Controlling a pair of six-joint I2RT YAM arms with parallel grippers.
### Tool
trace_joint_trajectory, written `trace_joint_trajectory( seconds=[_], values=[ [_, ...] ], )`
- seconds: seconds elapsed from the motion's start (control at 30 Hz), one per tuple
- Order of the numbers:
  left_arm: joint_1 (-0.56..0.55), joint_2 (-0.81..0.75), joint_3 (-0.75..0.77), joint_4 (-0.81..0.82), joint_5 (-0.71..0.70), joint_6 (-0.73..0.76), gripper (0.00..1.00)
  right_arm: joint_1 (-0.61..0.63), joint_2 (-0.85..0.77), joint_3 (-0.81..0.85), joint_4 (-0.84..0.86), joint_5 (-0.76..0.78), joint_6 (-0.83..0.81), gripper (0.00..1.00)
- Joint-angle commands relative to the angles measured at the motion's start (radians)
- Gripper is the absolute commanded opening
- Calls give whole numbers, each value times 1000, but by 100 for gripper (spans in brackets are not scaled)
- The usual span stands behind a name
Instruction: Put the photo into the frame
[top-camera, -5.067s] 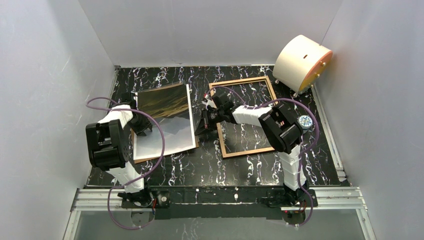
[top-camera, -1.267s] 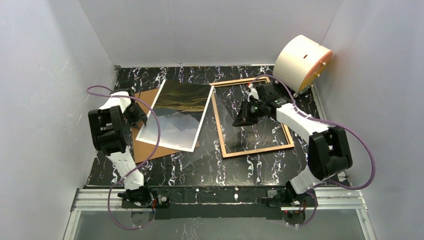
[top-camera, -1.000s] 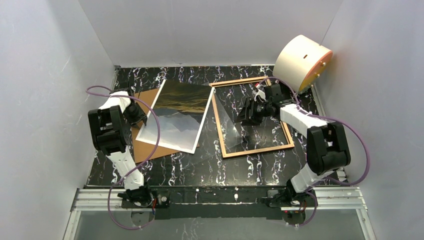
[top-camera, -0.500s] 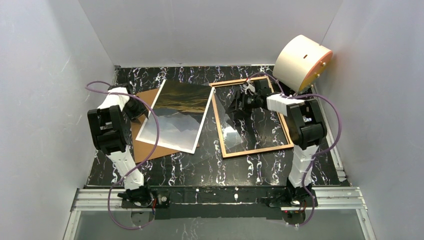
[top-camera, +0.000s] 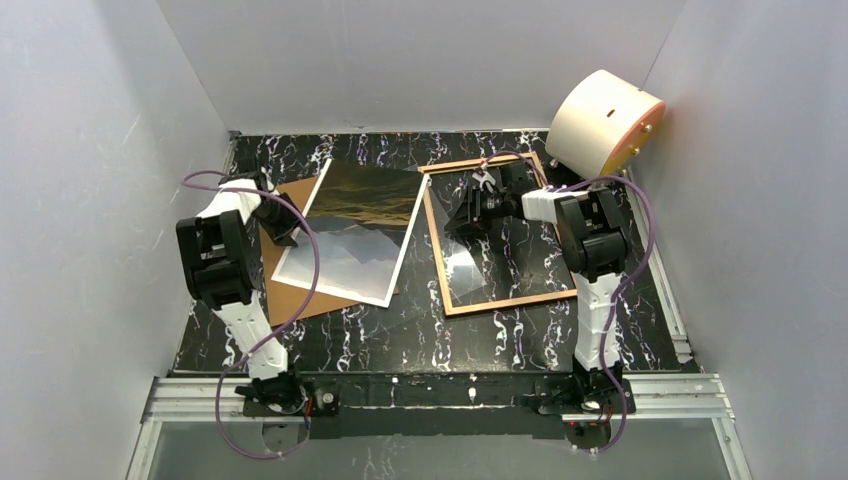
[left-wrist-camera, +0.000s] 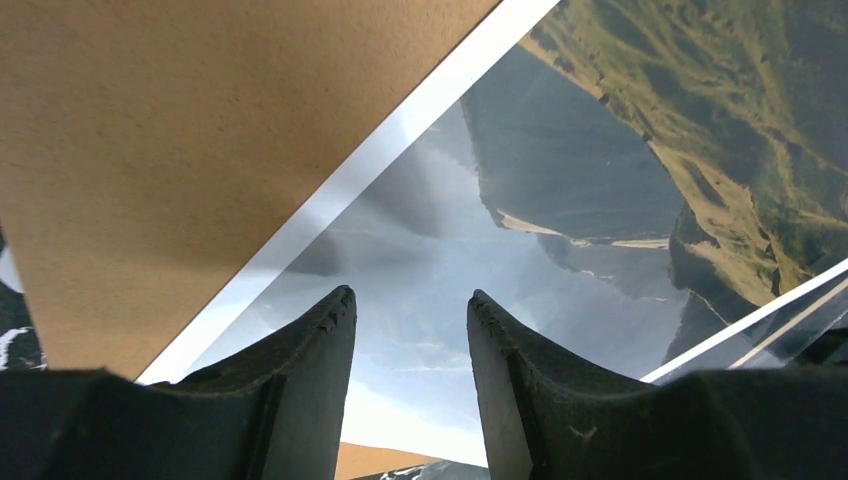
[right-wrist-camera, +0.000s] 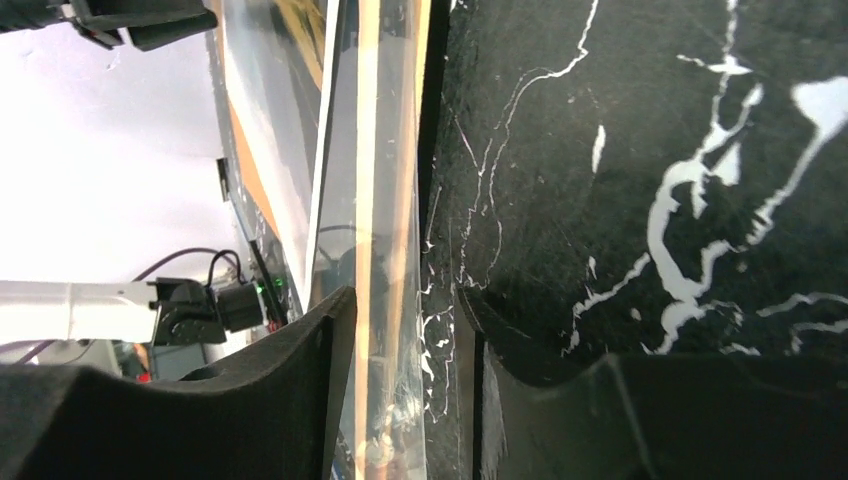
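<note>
The photo (top-camera: 350, 230), a mountain landscape with a white margin, lies face up and skewed on a brown backing board (top-camera: 285, 295). My left gripper (top-camera: 283, 232) sits at the photo's left edge. In the left wrist view it (left-wrist-camera: 410, 300) is open, with the photo (left-wrist-camera: 560, 200) lying beneath the gap. The frame (top-camera: 510, 300) lies flat to the right. My right gripper (top-camera: 462, 218) is low over its left side. In the right wrist view its jaws (right-wrist-camera: 405, 295) straddle the frame's wooden edge and clear pane (right-wrist-camera: 370, 150), with a gap still showing beside the right finger.
A cream round drum (top-camera: 603, 125) stands at the back right corner, just beyond the frame. White walls close in the black marble table (top-camera: 400, 340) on three sides. The brown backing board (left-wrist-camera: 200, 130) sticks out from under the photo's left side.
My right gripper has moved a little to the right, over the frame's left side, and its jaws have narrowed. The left gripper has hardly shifted. Seconds earlier the photo was turned towards the frame.
</note>
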Motion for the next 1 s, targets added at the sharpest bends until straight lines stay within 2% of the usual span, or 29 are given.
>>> trace_joint_trajectory(
  seconds=[0.0,0.27,0.33,0.47,0.53,0.67,0.83,0.97],
  values=[
    [3,-1,-23,15,79,-12,43,5,38,52,69,-110,28,48],
    [4,19,-62,53,94,-6,39,5,65,39,223,-200,144,43],
    [4,23,-79,67,85,-6,38,5,65,39,263,-220,176,34],
    [9,29,-88,79,47,4,36,5,51,51,282,-232,197,8],
    [15,30,-91,80,38,7,36,5,42,64,267,-226,196,1],
    [28,19,-94,83,-3,3,35,4,12,102,172,-190,161,1],
    [64,-24,-117,86,-125,-42,34,4,-59,197,-26,-99,97,1],
    [82,-42,-145,100,-153,-59,34,5,-124,286,-161,-39,76,1]
  ],
)
